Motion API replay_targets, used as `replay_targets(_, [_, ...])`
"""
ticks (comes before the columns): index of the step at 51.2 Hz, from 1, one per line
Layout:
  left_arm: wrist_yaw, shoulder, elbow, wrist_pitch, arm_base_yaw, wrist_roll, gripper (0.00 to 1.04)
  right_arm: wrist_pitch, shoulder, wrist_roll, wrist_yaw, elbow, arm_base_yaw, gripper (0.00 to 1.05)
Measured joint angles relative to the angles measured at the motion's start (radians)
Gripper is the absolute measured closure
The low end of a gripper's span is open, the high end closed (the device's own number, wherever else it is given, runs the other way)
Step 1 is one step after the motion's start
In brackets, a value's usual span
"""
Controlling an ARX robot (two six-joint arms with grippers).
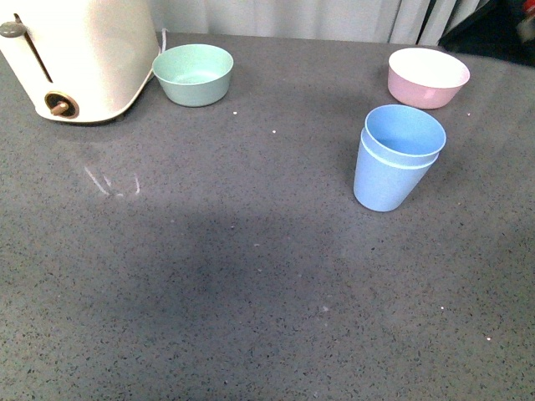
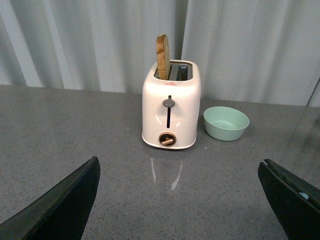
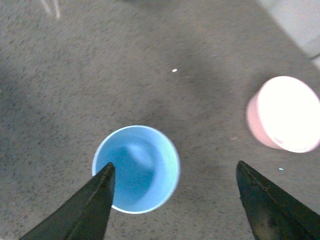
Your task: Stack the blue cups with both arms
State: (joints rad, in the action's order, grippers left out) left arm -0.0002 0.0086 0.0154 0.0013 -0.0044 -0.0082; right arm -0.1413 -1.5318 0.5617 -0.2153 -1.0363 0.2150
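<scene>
Blue cups [image 1: 395,159] sit nearest the front camera, right of centre on the grey table [image 1: 209,284]: one nested inside the other, upright, inner rim standing slightly above the outer rim. Stack is done as it lies.

Pink bowl [image 1: 428,77] is just behind the stack, near but apart from it. Mint-green bowl [image 1: 193,73] is far left at the back, well apart from the cups, just beside a cream toaster [image 1: 79,54] at the back-left corner.

Part of one arm shows in the front view, at the top-right corner.

Right wrist view: right gripper [image 3: 175,200] hangs above the stack, jaws spread wide, holding nothing. One finger [image 3: 82,210] overlaps the cup rim in the picture; the other is out to the side, off the cups. Cup opening [image 3: 136,169] faces the camera, pink bowl [image 3: 284,115] off to one side.

Left wrist view: left gripper [image 2: 180,200] has its jaws spread wide, empty, with only bare table between the fingers. It faces the toaster [image 2: 171,114], which has a slice of bread [image 2: 163,56] standing in a slot. Mint-green bowl [image 2: 226,123] sits just beside the toaster, not touching. Curtain [image 2: 90,45] behind.
</scene>
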Motion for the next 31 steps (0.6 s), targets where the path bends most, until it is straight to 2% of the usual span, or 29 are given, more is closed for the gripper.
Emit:
replay_targets(7, [0.000,0.000,0.000,0.000,0.000,0.000,0.09,0.130,0.184,-0.110,-0.005,0.139,-0.074,0.08])
replay_targets(12, [0.000,0.000,0.000,0.000,0.000,0.000,0.09,0.150,0.260,-0.164,0.001,0.184,-0.095,0.09])
replay_targets(13, [0.000,0.000,0.000,0.000,0.000,0.000,0.09,0.199,0.270,-0.188,0.044,0.203,-0.090,0.11])
replay_targets(14, [0.000,0.000,0.000,0.000,0.000,0.000,0.09,0.323,0.285,-0.244,0.142,0.250,-0.081,0.17])
replay_targets(19, [0.000,0.000,0.000,0.000,0.000,0.000,0.09,0.621,0.314,-0.401,0.308,0.395,-0.076,0.30])
replay_targets(24, [0.000,0.000,0.000,0.000,0.000,0.000,0.09,0.778,0.346,-0.483,0.332,0.517,-0.092,0.45])
replay_targets(31, [0.000,0.000,0.000,-0.001,0.000,0.000,0.09,0.842,0.440,-0.531,0.311,0.642,-0.112,0.69])
